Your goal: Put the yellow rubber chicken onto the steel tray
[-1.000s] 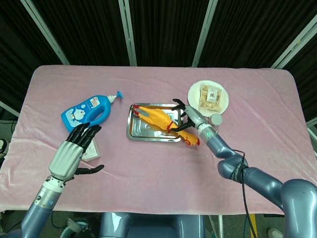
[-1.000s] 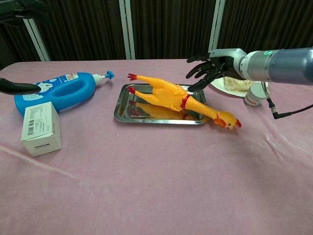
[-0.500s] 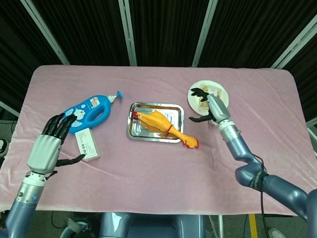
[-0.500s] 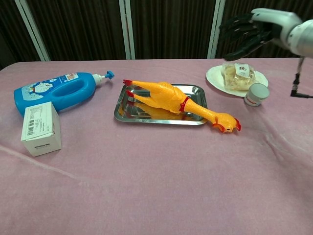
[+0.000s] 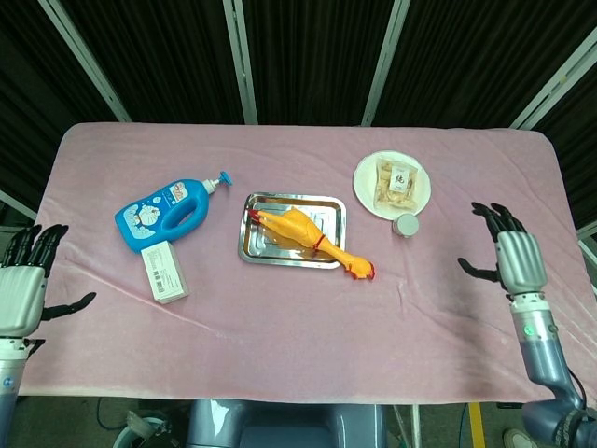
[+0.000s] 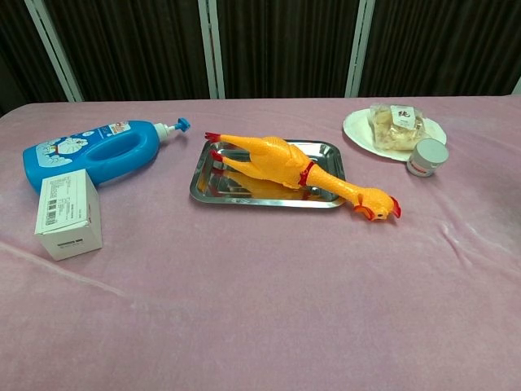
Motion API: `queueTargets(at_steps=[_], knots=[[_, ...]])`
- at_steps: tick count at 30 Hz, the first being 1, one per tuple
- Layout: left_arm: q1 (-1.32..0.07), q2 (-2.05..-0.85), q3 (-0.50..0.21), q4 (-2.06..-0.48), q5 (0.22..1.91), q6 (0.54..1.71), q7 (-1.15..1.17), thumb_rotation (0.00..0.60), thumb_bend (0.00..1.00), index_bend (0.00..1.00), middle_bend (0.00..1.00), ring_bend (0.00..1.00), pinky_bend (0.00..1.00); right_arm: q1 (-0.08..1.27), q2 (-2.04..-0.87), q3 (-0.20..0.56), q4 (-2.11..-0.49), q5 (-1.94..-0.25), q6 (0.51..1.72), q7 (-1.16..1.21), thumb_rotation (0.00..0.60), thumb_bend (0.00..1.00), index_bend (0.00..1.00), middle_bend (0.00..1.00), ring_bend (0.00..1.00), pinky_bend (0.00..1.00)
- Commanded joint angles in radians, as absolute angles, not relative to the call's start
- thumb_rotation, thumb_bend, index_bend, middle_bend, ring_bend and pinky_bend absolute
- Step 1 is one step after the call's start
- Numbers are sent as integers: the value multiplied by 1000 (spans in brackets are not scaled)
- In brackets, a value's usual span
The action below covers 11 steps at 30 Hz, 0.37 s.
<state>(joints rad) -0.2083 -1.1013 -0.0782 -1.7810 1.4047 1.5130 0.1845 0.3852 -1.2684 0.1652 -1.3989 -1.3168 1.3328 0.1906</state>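
Tabletop (image 5: 280,317), pink-draped, carried the steel tray (image 5: 328,207) at centre; the yellow rubber chicken (image 5: 300,229) lay diagonally on it, feet toward 10 o'clock, head overhanging the rim toward 4 o'clock onto the cloth, probably because the body is longer than the tray. Right hand (image 5: 514,259) sat at the 3 o'clock edge and left hand (image 5: 20,289) at 9 o'clock, both empty with fingers spread. A second earlier the right hand was at the chicken's neck; it had since withdrawn, the chicken's feet end settling lower.
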Motion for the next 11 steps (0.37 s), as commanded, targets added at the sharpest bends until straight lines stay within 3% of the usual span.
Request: queueTargets(at_steps=[1,5,11], knots=[[-184,-1101,-56,-1769,1430,1535,166,600,37,78,87,24,52,305,-1254,119,-1446,-1350,1421,161,600,221,108,215,98,197],[-150,-1107,-24,-1764,1468,1561,156,600,36,78,87,24,52,241,-1253,83,-1487,-1385,1490,160,600,221,108,215,98,197],[-125,-1120,-2,-1753,1502,1578,149,600,36,78,87,24,52,207,-1227,49,-1537,-1417,1497,158,600,221,108,215,98,197]])
